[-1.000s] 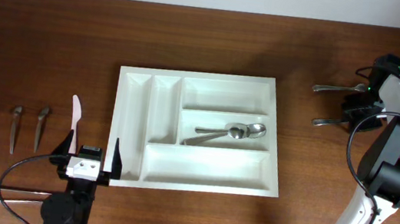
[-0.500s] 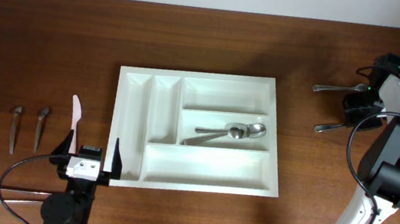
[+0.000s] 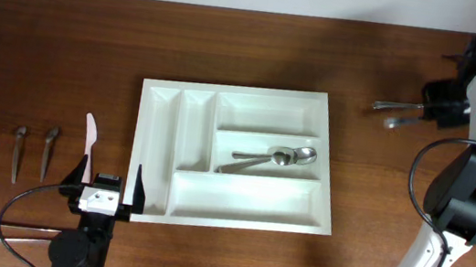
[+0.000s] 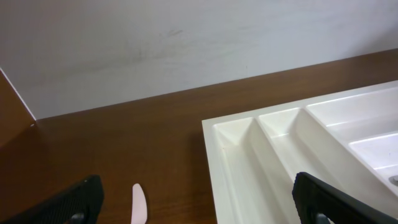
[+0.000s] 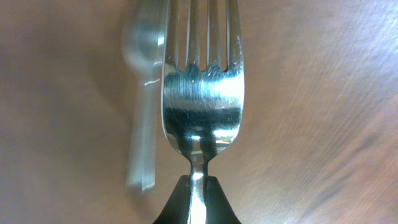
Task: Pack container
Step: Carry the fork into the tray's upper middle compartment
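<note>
The white container (image 3: 248,199) sits at the middle of the table (image 3: 65,46), with two spoons (image 3: 272,158) in its middle wide compartment. The left gripper (image 3: 110,181) stands wide open and empty just beside the container's near left corner. Well off to the right, the right gripper (image 5: 198,198) is clamped tight on a fork (image 5: 202,112), beside another utensil (image 5: 144,93) on the wood.

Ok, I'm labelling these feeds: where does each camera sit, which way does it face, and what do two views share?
Overhead: above the table, looking straight down on the container; the left gripper and right gripper both show.
Left wrist: low by the container's near left corner, facing the far wall; its open fingertips show.
Right wrist: close above the table, looking along the fork held in its shut fingers.
Shared: overhead and left wrist both see the container's narrow compartments.
</note>
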Motion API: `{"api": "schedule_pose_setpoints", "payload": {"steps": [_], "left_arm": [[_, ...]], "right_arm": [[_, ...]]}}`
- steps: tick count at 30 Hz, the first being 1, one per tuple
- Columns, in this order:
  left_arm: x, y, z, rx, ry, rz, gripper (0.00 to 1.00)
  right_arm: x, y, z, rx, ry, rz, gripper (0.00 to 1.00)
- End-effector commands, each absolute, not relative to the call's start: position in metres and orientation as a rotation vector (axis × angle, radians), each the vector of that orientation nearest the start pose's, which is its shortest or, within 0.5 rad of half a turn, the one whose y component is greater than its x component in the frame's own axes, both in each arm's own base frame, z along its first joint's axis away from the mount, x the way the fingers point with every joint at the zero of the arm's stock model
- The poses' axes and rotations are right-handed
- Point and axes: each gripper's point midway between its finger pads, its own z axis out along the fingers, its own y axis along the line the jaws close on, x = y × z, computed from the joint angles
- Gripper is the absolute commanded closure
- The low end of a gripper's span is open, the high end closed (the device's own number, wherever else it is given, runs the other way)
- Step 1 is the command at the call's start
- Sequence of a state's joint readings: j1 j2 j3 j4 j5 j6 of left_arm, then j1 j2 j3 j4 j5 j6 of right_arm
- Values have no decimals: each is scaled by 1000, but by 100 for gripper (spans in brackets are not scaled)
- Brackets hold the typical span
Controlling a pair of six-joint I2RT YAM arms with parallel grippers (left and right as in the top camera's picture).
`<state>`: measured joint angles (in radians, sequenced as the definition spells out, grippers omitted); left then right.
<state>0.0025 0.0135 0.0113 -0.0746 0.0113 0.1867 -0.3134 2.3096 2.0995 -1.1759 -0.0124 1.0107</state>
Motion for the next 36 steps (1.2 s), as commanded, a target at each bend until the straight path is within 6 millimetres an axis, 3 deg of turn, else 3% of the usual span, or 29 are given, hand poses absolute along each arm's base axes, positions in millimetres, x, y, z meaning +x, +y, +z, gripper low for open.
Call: {"api": "schedule_pose_setpoints", "payload": {"steps": [1,5,12,17,21,26,31,36], "left_arm": [[246,-2,157,160,1641,126,1],[246,-2,157,160,1641,125,1],[246,-2,157,160,1641,126,1],[246,-2,157,160,1641,125,1],[246,-2,157,160,1641,126,1],[246,-2,157,160,1641,126,1],[246,-2,157,160,1641,126,1],[246,-2,157,160,1641,126,1]], "right_arm": [[502,-95,107,1818,2315,345,96],[507,-46,119,1828,2334,378,96],[507,64,123,1685,2476,427,96],[493,117,122,1676,2529,427,96],[471,143,118,1783,2542,368,96],[457,169,116,1793,2556,331,96],[447,180,110,1876,2503,271,96],[438,178,96,2007,2446,212,96]]}}
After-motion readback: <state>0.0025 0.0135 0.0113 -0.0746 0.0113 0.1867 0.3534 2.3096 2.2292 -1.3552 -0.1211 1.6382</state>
